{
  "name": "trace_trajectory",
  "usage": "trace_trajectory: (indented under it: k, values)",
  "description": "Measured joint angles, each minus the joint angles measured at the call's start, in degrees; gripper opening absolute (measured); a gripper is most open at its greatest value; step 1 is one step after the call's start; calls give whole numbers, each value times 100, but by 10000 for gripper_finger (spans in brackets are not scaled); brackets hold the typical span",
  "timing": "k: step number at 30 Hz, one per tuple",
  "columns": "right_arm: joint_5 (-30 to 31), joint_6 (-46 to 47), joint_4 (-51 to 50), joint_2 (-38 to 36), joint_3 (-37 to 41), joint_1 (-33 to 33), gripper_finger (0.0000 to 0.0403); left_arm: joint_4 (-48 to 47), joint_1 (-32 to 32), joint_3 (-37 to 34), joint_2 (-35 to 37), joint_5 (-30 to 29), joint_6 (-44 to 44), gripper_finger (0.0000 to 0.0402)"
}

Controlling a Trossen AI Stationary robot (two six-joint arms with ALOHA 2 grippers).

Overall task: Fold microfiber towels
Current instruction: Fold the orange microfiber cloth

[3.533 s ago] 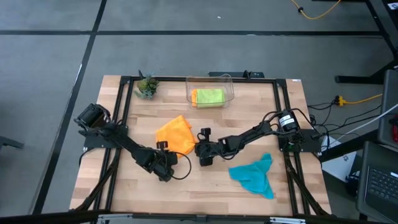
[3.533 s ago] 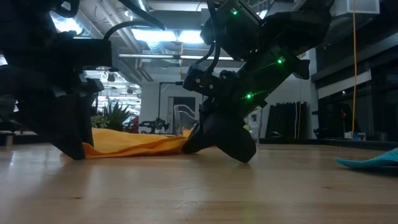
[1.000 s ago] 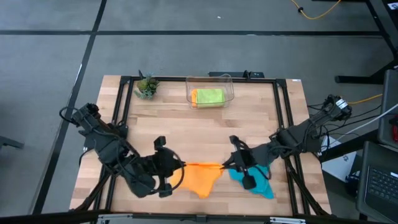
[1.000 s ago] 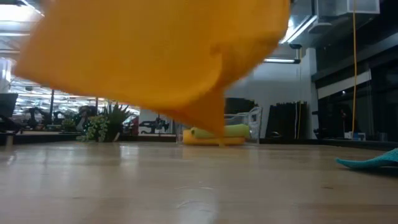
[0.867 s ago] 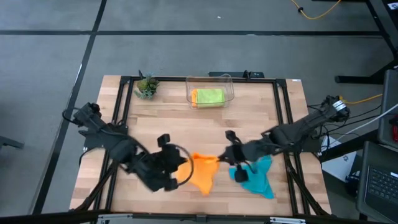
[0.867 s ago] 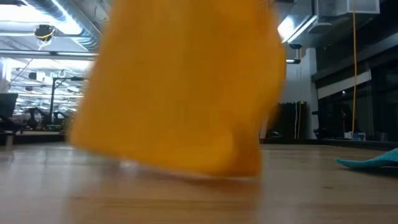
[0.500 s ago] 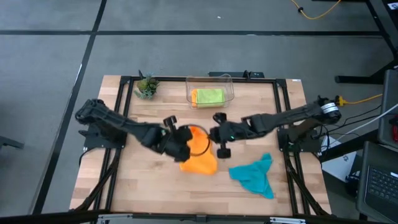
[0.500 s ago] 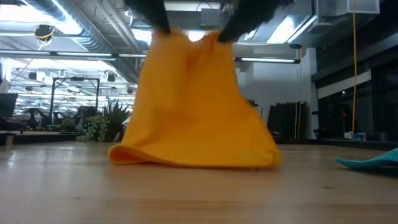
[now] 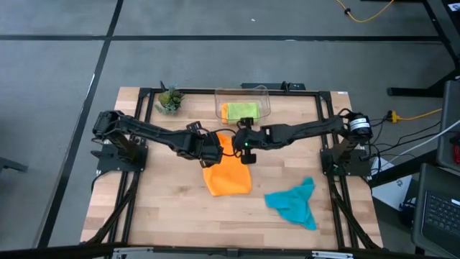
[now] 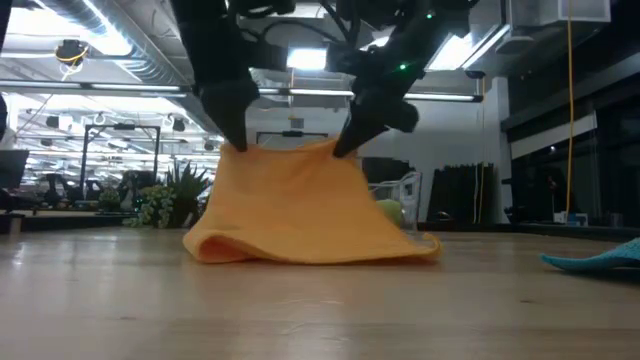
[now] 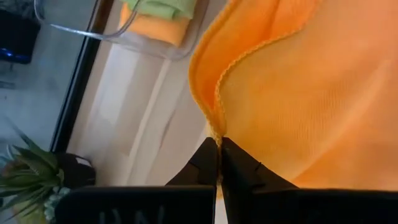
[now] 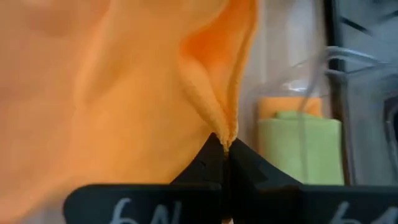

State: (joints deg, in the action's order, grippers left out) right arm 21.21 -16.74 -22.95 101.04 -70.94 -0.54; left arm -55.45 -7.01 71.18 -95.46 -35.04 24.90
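below both end effectors (image 9: 228,145): orange towel (image 9: 230,175), corners pinched

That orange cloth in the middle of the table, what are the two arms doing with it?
Both arms are handling one orange towel. The left gripper and the right gripper are each pinched shut on a top corner, holding that edge up while the lower part rests on the wooden table. It looks like part of a fold. A teal towel lies crumpled nearby, untouched. At the back, a clear bin holds a folded green towel on top of an orange one.
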Motion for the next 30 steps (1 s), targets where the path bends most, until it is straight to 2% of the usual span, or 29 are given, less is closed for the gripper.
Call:
trace_trajectory:
  k: [4,8,10,16,26,30]
  values:
    - [-78,-6,18,-29,0,92,2,248,21,-151,0,79,8,0]
    - [-752,-201,172,-52,110,27,2,366,-171,-97,0,275,47,0]
    - [-858,-238,485,-53,393,-57,2,470,-329,-85,0,292,89,0]
    - [-561,7,822,-75,1015,-615,2,644,-961,-85,0,620,639,0]
    - [-413,614,677,-56,1032,-1570,2,1358,-1868,-81,-131,638,1269,0]
    - [-428,1039,333,-46,1032,-1774,2,1496,-2076,-79,-450,937,1602,0]
